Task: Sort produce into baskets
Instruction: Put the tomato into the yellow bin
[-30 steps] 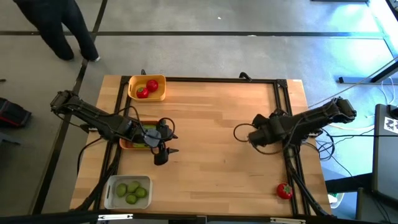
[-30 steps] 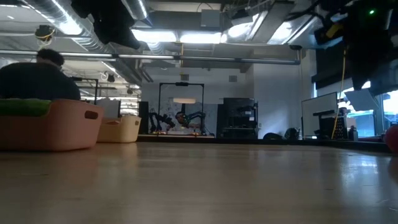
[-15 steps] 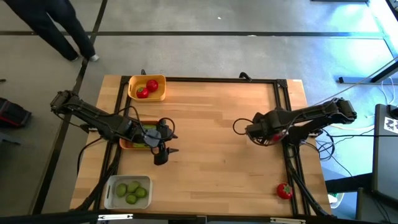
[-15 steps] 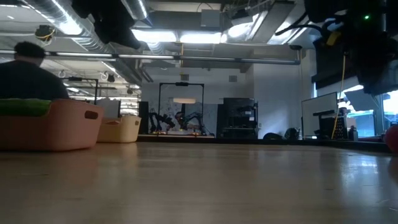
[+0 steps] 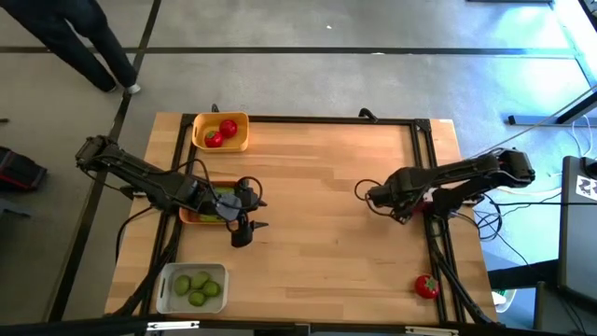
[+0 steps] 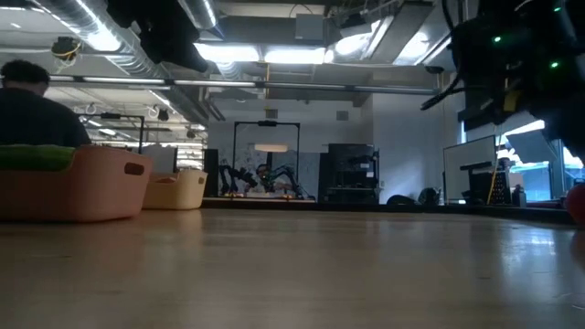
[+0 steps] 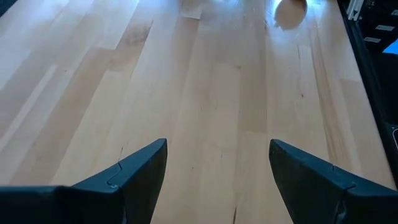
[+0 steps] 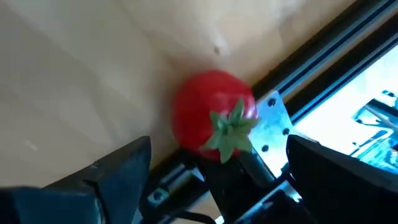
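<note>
No text, label, brand, number or sign can be read in any of the views. The only mark is a black-and-white square pattern on a panel [image 5: 586,186] at the table's right edge, beyond the right arm, and it carries no letters that can be made out.
</note>
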### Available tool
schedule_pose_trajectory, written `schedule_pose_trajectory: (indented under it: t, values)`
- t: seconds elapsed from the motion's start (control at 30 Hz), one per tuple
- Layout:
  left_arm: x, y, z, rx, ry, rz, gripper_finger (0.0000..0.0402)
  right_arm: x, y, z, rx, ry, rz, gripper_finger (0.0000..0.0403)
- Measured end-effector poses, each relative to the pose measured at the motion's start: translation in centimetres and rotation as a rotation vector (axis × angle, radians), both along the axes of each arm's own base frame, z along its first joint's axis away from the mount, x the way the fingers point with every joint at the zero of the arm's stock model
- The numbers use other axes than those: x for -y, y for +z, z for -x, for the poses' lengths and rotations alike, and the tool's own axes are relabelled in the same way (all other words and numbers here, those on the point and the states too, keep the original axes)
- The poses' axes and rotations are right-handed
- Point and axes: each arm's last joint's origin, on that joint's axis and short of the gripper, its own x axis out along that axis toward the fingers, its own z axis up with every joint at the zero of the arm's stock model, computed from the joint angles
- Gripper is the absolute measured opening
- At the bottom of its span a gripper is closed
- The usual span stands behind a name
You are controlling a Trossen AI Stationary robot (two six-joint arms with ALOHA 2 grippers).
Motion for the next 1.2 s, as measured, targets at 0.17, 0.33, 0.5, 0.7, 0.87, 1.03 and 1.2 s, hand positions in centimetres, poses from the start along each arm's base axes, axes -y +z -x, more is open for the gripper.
schedule_pose_trajectory:
  t: [0.17,0.33,0.5,0.7,0.87,1.03,1.2]
  values:
    - [0.0,0.0,0.0,0.0,-0.001,-0.004,0.0278,1.6,-0.3,-0.2,-0.006,-0.13,0.043,0.0365]
    - [0.0,-0.3,0.0,-0.003,0.0,-0.007,0.0278,2.8,-1.6,-0.7,-0.044,-0.159,-0.002,0.0364]
    - [-0.1,-1.3,0.1,-0.005,0.006,-0.001,0.0278,3.5,-3.0,-1.2,-0.13,-0.157,-0.07,0.0355]
    - [0.0,-1.6,0.0,0.034,0.003,0.012,0.0278,4.3,-4.6,-1.7,-0.225,-0.148,-0.186,0.0347]
    - [0.0,-1.6,0.0,0.034,0.001,0.01,0.0278,4.7,-5.8,-2.0,-0.297,-0.132,-0.255,0.0347]
    - [0.0,-1.6,0.0,0.034,0.001,0.01,0.0278,4.8,-7.0,-2.3,-0.351,-0.093,-0.288,0.0347]
    - [0.0,-1.6,0.0,0.034,0.001,0.01,0.0278,4.9,-8.0,-2.6,-0.369,-0.061,-0.272,0.0346]
